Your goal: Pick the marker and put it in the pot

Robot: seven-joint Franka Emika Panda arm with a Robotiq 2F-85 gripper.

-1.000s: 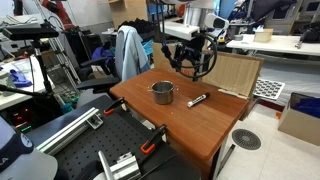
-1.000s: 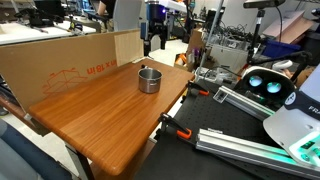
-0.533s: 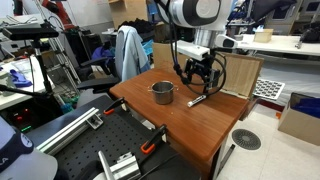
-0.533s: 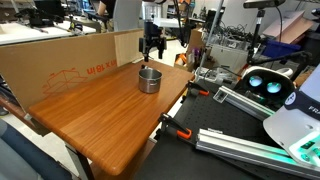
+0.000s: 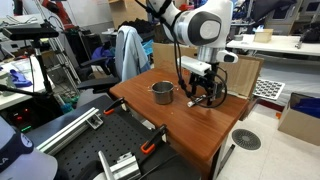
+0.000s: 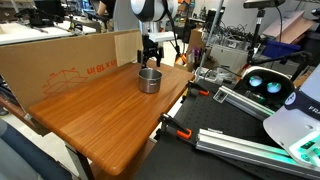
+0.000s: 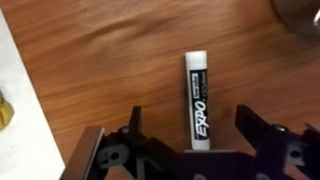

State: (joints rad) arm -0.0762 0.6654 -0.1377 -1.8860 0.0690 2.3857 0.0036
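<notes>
Table [image 5: 190,125]: flat wooden top, warm brown, with visible grain and a smooth, slightly glossy finish in the wrist view [image 7: 90,60]. It has straight edges and rounded corners in both exterior views.

Cardboard panel [image 6: 60,70]: plain matte brown sheet standing upright along one edge of the table, with faint red print on its face.

Arm [image 5: 200,25]: white, rounded segments with a smooth shell. You have it reaching down over the table just beside the pot.

Pot [image 5: 162,93]: small round cylinder of silver-grey metal with straight walls, a dark interior and small side handles. It stands upright on the wood, also seen at [image 6: 149,80].

Gripper [image 7: 190,128]: black, angular linkages with flat fingers [image 7: 252,128]. Your jaws stand wide apart and low over the table, holding nothing, with bare wood showing on both sides of the marker. The gripper also shows in an exterior view [image 5: 203,97], close to the tabletop and near the pot but not touching it.

Marker [image 7: 197,95]: thin straight cylinder with a black barrel, white lettering and a lighter cap-like end pointing away from the wrist. It lies flat on the table, centred between your open fingers and outside the pot.
</notes>
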